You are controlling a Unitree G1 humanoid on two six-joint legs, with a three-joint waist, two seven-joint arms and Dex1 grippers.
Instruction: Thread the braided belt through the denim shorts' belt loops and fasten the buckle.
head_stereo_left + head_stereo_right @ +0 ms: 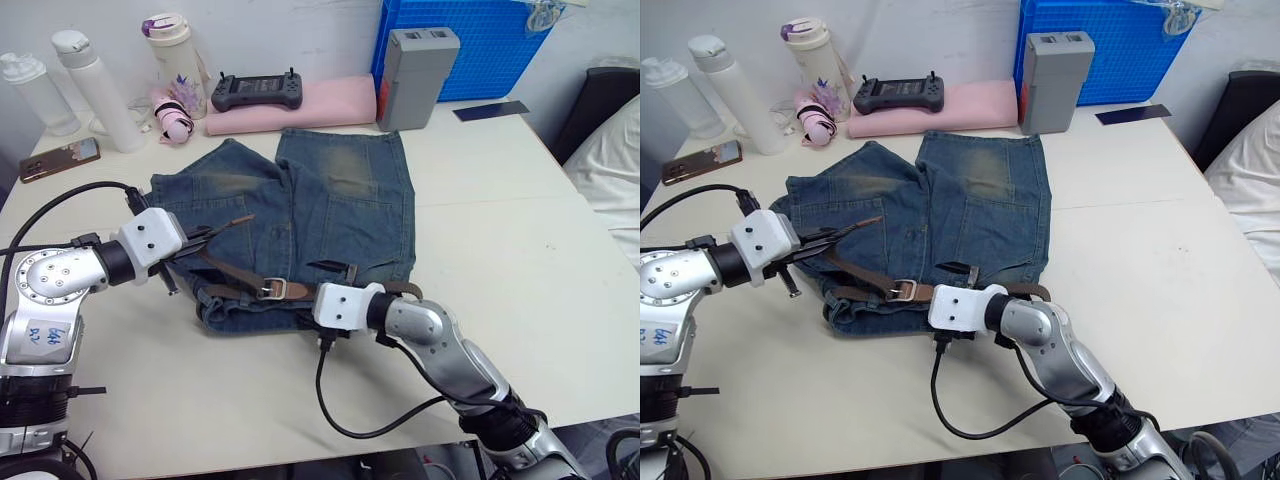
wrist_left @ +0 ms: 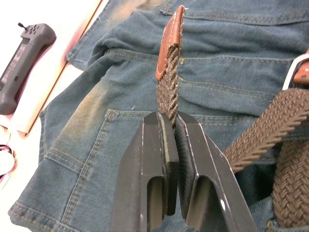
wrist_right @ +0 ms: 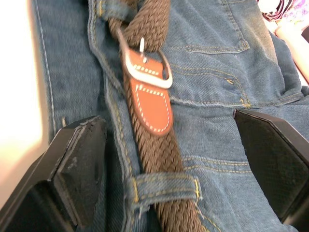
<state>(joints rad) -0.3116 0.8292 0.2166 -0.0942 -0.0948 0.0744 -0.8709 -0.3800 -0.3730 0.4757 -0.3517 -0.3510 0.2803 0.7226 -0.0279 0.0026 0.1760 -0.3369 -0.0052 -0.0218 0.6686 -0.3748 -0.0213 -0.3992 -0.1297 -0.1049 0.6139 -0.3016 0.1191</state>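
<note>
1. Left pincer (image 2: 169,145) is clamped on the braided belt (image 2: 168,87) just behind its brown leather tip (image 2: 169,43) — the strap runs straight out from between the two black fingers (image 2: 145,164), with the tip held above the denim shorts (image 1: 330,190).
2. Right pincer (image 3: 169,159) is spread wide, gripping nothing; one finger sits on each side of the belt over the waistband.
3. Between the right pincer's fingers the belt passes under one of the belt loops (image 3: 164,186), and just beyond that lies the buckle (image 3: 145,67) with its leather tab — the woven strap passes through its metal frame.
4. From the buckle the belt runs on across the waistband toward the left pincer.
5. Shorts lie flat on the table (image 1: 500,250), legs pointing away from both pincers.
</note>
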